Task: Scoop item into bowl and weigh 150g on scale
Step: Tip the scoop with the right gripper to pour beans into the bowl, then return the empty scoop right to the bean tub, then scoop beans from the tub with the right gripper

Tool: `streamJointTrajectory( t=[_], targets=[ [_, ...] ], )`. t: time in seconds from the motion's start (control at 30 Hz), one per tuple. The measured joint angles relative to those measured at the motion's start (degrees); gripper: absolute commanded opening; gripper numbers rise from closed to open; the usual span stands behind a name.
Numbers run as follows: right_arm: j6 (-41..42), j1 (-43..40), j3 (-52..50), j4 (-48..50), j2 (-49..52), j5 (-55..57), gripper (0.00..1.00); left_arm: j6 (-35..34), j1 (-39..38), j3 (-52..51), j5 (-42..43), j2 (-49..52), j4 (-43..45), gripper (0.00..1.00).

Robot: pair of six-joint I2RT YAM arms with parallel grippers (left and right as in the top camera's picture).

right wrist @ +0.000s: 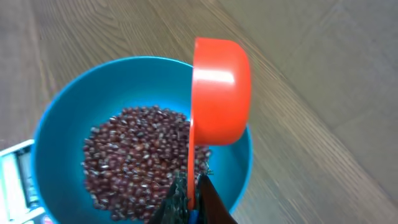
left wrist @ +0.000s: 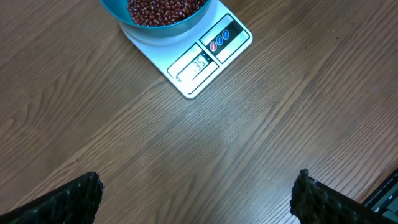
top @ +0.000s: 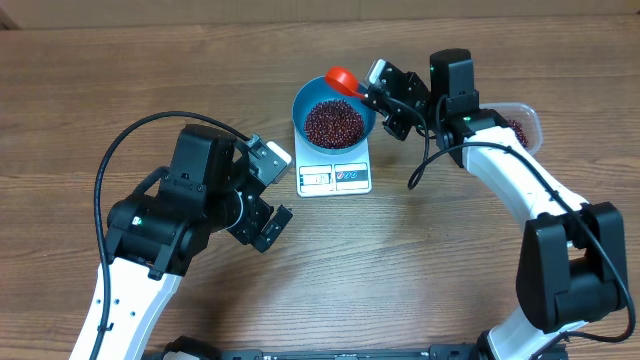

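The blue bowl [top: 302, 104] stands on the white scale [top: 335, 178] and holds a heap of red-brown beans [top: 334, 122]. My right gripper [top: 372, 98] is shut on the thin handle of a red scoop [top: 341, 78], which hangs over the bowl's far rim. In the right wrist view the scoop [right wrist: 217, 93] is turned on its side above the bowl [right wrist: 62, 118] and beans [right wrist: 137, 155], with my right gripper [right wrist: 191, 193] clamped on its handle. My left gripper [top: 288, 188] is open beside the scale's left edge. Its wrist view shows the left gripper [left wrist: 199, 199] wide apart over bare wood, below the scale [left wrist: 205, 59].
A clear plastic tub [top: 528, 118] with more beans sits at the far right, partly hidden behind the right arm. A black cable [top: 120, 150] loops over the table left of the left arm. The right arm's white links run along the right side.
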Motion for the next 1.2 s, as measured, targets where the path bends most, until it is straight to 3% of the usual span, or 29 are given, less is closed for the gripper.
streamJointTrajectory(
  t=[0.27,0.43,0.63,0.83,1.2],
  targets=[
    [2.64,-3.41,-0.09,-1.51,-11.17,7.76,0.04,0.00,0.00,0.00,0.00,0.00,-0.02,1.00],
    [13.14,-14.97,0.31,-14.51,-19.26,13.29,0.04,0.00,0.00,0.00,0.00,0.00,0.02,1.00],
    [25.18,-28.28,0.11,-29.00,-18.32,11.45,0.04,0.00,0.00,0.00,0.00,0.00,-0.02,1.00],
    [26.73,-30.32,0.11,-38.29,-16.63,14.71,0.04,0.00,0.00,0.00,0.00,0.00,0.00,1.00],
    [26.75,-30.32,0.11,-36.20,-6.80,18.25,0.04,0.00,0.00,0.00,0.00,0.00,0.00,1.00]
  ],
)
